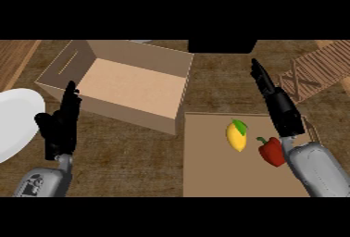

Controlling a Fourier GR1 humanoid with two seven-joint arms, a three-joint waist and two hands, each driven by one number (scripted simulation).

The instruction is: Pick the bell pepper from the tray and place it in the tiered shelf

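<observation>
We log the bell pepper on the tray, ungrasped, just beside the right wrist. Right hand: fingers straight, holding nothing. Left hand rests open at left. Grasp, carry and placement in the tiered shelf all remain

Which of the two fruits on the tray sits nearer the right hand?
The red bell pepper, close beside the right hand at its wrist; the yellow lemon lies further left.

Kitchen counter (plate, lemon, bell pepper)
</observation>
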